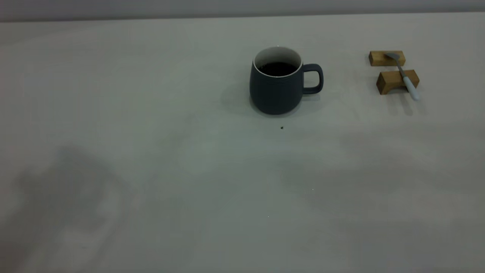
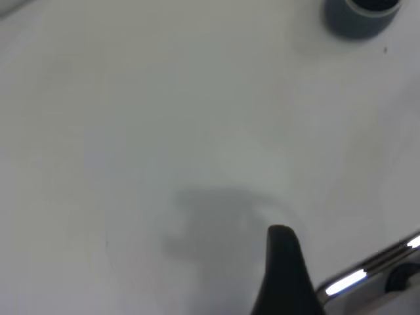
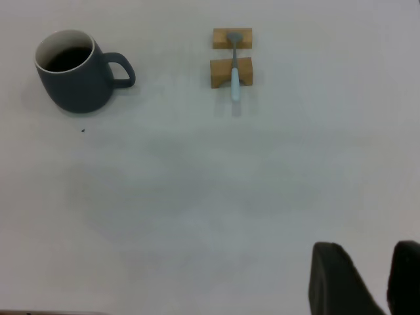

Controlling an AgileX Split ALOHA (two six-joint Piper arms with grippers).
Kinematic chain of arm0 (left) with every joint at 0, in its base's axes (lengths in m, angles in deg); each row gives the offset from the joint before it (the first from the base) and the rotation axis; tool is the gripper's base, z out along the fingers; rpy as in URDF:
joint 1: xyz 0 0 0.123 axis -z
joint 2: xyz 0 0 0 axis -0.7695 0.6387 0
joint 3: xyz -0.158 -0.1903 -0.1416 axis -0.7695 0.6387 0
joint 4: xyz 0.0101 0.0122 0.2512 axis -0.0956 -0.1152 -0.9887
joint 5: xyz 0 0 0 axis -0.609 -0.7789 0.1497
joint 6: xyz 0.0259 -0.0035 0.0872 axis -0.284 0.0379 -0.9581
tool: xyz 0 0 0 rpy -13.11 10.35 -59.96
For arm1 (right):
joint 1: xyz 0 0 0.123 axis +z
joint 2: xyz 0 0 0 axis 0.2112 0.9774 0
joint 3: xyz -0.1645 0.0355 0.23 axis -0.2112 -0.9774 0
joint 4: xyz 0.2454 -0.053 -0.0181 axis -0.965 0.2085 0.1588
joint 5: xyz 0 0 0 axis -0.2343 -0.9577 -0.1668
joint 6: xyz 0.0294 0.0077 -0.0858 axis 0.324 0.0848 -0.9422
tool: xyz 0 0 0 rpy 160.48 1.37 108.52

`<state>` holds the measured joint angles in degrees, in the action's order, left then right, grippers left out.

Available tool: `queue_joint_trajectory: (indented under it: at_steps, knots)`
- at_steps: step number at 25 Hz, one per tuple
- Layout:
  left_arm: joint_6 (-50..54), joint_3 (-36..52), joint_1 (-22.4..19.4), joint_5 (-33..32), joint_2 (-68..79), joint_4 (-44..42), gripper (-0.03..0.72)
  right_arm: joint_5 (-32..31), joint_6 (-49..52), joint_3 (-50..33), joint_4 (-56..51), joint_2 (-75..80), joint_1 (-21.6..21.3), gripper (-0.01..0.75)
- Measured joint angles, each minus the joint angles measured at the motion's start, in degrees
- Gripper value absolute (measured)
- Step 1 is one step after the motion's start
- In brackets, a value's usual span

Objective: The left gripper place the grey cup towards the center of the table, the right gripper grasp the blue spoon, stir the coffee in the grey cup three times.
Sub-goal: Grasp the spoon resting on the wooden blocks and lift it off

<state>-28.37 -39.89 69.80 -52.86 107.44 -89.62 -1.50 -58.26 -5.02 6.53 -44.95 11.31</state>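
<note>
The grey cup stands upright near the middle of the table, handle towards the right, with dark coffee inside. The blue spoon lies across two wooden blocks at the far right, its metal bowl on the far block. Neither gripper appears in the exterior view. The left gripper hovers over bare table, far from the cup. The right gripper is open with nothing between its fingers, well short of the spoon and the cup.
Two tan wooden blocks carry the spoon. A tiny dark speck lies just in front of the cup. The table's far edge meets a grey wall. Arm shadows fall on the near left of the table.
</note>
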Motion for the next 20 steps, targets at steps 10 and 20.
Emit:
queue_joint_trajectory:
  at_steps: [10,20]
  knots:
    - [4.2,27.1,-16.5,0.0,-30.3,-0.8,0.585,0.0,0.0,0.0,0.0,0.0,0.0,0.240]
    - [12.0,47.9,-20.3,0.3,-56.4,-0.8,0.585,0.0,0.0,0.0,0.0,0.0,0.0,0.240]
